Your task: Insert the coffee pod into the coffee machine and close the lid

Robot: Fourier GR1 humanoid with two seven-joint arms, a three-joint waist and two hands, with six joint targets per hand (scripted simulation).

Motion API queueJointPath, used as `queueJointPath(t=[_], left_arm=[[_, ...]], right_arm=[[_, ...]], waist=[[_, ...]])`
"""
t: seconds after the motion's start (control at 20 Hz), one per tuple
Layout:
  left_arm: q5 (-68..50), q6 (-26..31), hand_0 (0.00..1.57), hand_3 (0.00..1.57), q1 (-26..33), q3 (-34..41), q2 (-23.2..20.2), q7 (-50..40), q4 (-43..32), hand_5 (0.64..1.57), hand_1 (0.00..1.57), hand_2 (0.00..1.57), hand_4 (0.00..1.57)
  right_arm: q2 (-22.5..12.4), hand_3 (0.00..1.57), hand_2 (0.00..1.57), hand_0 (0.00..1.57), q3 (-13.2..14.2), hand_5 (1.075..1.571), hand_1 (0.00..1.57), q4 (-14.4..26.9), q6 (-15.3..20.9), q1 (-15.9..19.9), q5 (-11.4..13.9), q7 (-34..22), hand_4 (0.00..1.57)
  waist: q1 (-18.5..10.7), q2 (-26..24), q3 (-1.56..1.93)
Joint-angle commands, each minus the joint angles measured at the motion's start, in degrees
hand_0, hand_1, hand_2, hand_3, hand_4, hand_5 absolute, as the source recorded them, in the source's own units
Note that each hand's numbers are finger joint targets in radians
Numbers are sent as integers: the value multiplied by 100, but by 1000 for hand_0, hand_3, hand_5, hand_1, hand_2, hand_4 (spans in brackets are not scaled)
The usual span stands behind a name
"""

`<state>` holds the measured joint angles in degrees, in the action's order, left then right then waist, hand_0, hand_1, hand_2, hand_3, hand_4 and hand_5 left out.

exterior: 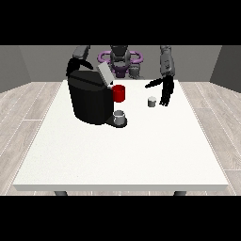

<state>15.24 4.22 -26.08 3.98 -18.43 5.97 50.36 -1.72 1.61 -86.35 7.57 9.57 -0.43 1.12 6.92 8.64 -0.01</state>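
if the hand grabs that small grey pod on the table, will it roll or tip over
Probably neither: the pod stands upright on a flat base, short and squat. It looks small and likely light, so a sideways nudge from the hand could slide it.

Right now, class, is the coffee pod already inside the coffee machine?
No, the coffee pod stands on the table, apart from the coffee machine.

I see the coffee machine [91,99] on the table [122,150] at view's left, lid [104,74] tilted up, a cup [120,117] on its base in front. The machine's red pod holder juts out at its right; the coffee pod [151,101] stands further right, near the hand at the view's right [165,94].
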Motion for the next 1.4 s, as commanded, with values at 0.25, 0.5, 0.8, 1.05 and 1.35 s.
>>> queueJointPath(t=[0.25, 0.5, 0.8, 1.05, 1.35], left_arm=[[570, -377, 615, 477, -292, -17, -148, 232, -836, 1571, 615, 738, 0], [1051, -538, 568, 414, -387, -274, -253, 394, -1001, 1571, 568, 698, 0], [1399, -1098, 695, 592, -717, -250, -103, 426, -1266, 1571, 695, 831, 0], [1507, -1262, 837, 737, -1032, -132, -168, 565, -1460, 1571, 837, 974, 391], [2017, -1580, 930, 820, -911, -422, -102, 652, -1697, 1571, 930, 1040, 281]], right_arm=[[36, 0, 0, 0, -80, 1571, 0, 263, 34, -71, 161, 298, 424], [-106, 0, 0, 0, 42, 1571, 0, 461, 55, 113, 222, 312, 392], [18, 0, 0, 0, -75, 1571, 0, 552, -57, 84, 150, 360, 465], [-103, 0, 0, 0, 88, 1571, 0, 680, -6, 336, 158, 209, 520], [46, 0, 0, 0, 96, 1571, 0, 741, 112, 245, 137, 374, 513]], waist=[[226, 290, -1], [163, 354, 0], [249, 282, 0], [178, 350, 0], [161, 303, 1]])
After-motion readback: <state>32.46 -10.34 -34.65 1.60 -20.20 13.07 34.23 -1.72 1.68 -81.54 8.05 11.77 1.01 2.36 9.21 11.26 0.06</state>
